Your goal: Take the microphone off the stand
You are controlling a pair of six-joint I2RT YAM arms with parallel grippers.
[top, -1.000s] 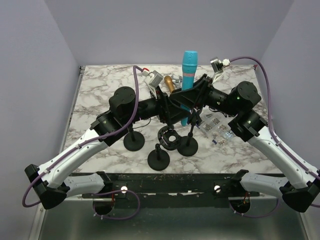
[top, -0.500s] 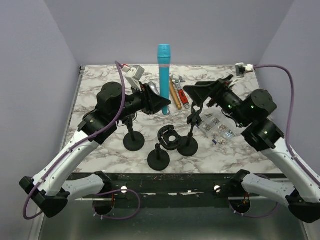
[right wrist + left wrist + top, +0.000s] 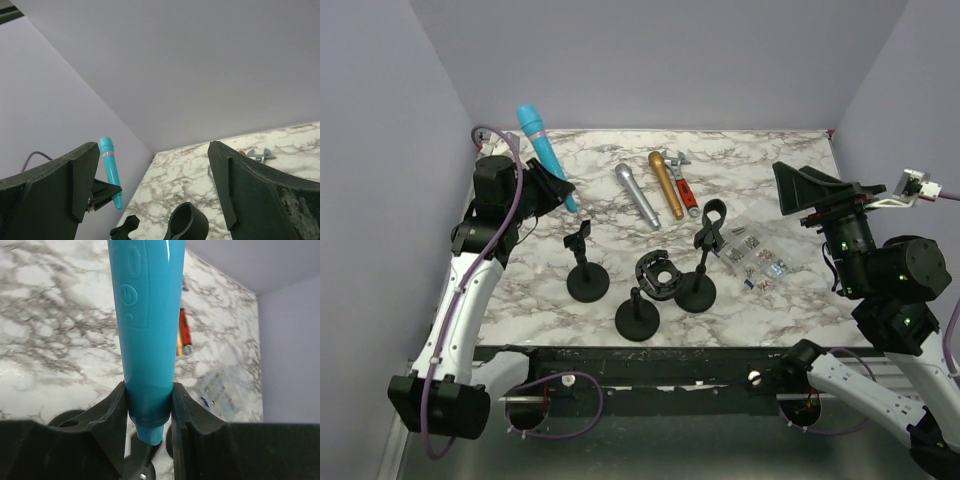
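The cyan microphone (image 3: 544, 150) is in the air over the table's far left corner, tilted with its head up. My left gripper (image 3: 560, 195) is shut on its lower end. In the left wrist view the microphone (image 3: 147, 315) stands between both black fingers (image 3: 107, 425), with the left gripper (image 3: 148, 407) tight round its base. The stand (image 3: 698, 290) with the ring clip (image 3: 710, 222) is at mid table and holds nothing. My right gripper (image 3: 800, 187) is open, raised at the right, apart from everything. The right wrist view shows the right gripper (image 3: 152, 192) open, the microphone (image 3: 110, 172) far off and the clip (image 3: 187, 225) below.
Two more black stands (image 3: 588, 283) (image 3: 637, 320) and a round black part (image 3: 658, 275) sit near the front. A silver microphone (image 3: 635, 196), a gold one (image 3: 667, 184) and a red wrench (image 3: 685, 190) lie at the back. A bag of screws (image 3: 757, 256) lies right of the stand.
My left arm has swung left with the cyan microphone, from above the stand to the far left corner. My right gripper opened, let go and drew back to the right.
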